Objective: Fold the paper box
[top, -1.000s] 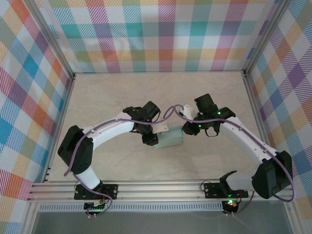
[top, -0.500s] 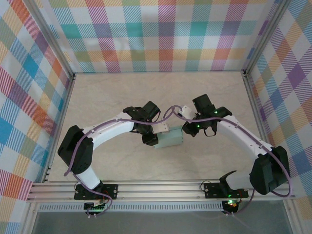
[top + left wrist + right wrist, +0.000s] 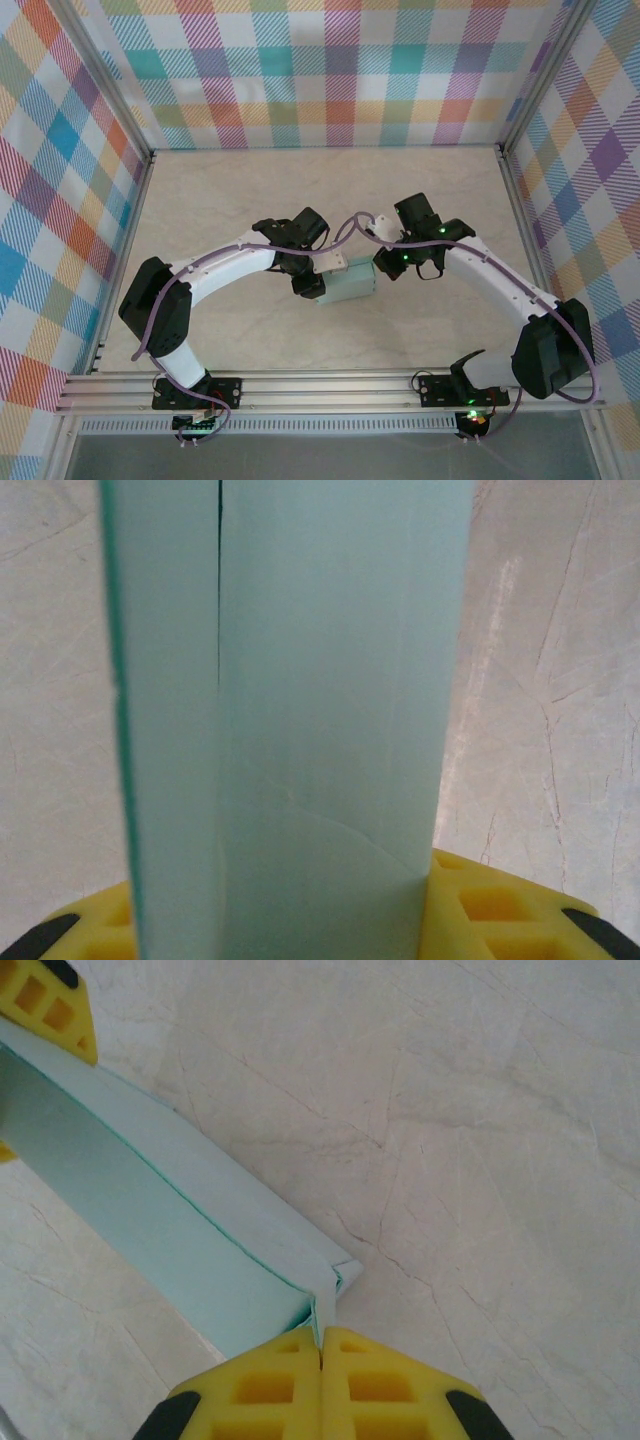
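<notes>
Where right claw (image 3: pixel 320 1348) pinches, paper box (image 3: pixel 150 1200) is visible.

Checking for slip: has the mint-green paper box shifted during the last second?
No. The pale mint-green card box lies at the same spot relative to the aluminium front rail.

Pale mint-green paper box (image 3: pixel 350 282), near the middle of the desk (image 3: pixel 250 190), a touch toward the near edge. It's closed up into a small, flattish rectangular sleeve, long axis running left to right and slightly tilted. From the left wrist, a thin seam slit runs down one long panel. The left tool (image 3: pixel 312 284) clamps one end, and the right tool (image 3: pixel 320 1352) pinches a thin corner flap at the other.
</notes>
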